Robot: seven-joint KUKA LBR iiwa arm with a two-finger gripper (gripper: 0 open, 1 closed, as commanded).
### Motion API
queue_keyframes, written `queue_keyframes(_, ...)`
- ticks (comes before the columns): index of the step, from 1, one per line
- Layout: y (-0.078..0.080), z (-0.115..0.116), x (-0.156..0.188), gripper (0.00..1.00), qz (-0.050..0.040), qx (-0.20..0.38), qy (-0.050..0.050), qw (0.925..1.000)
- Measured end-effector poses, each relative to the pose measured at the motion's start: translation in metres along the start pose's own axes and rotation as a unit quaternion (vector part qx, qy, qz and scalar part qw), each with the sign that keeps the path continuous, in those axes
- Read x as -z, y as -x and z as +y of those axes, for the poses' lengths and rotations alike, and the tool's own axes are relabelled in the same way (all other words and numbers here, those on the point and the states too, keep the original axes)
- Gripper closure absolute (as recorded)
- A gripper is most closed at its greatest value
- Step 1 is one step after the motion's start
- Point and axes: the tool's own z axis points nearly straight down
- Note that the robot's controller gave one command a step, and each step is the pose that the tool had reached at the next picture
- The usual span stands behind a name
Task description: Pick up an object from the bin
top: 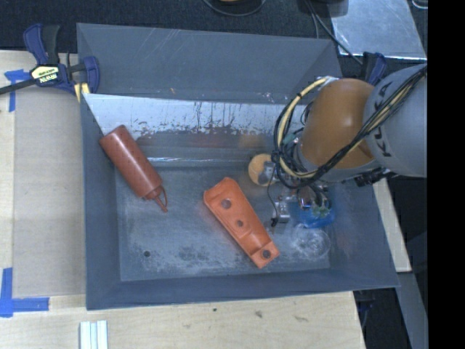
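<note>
- So the end effector [290,209] was down low at the right end of the bin [218,286], tucked under the arm's orange cover and a bunch of cables. Honestly couldn't tell how far open it was, and I couldn't make out anything gripped in it.
- Right below it sat a clear, glassy round thing [312,243], lying on the bin floor near the lower right corner. There was a bit of blue [318,209] just above it; no idea whether that was part of the clear thing or something separate.
- Just up and left of the end effector was a small tan ball [258,169], close by; whether it was touching I couldn't say.
- Next out, a flat orange piece with holes [240,222] lay diagonally mid-bin, its lower end just beside the clear thing.
- Way over on the left, a reddish-brown squeeze bottle [132,161] lay on its side, nozzle pointing down-right, well apart from everything else.
- My read on progress: the reach into the bin looked done, but the pick itself didn't. All the things I could see were resting on the floor, nothing lifted. Left to do, I'd guess: close on whichever thing it was lined up with (clear thing or ball seemed likeliest) and raise it out.
</note>
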Motion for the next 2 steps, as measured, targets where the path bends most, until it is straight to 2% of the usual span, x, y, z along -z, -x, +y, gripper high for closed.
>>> queue_keyframes(1,-0.02,-0.013,-0.039,0.0,0.0027,-0.212,-0.001,0.9772)
queue_keyframes(2,0.034,0.08,-0.034,1.0,-0.0015,-0.031,0.0,0.9995)
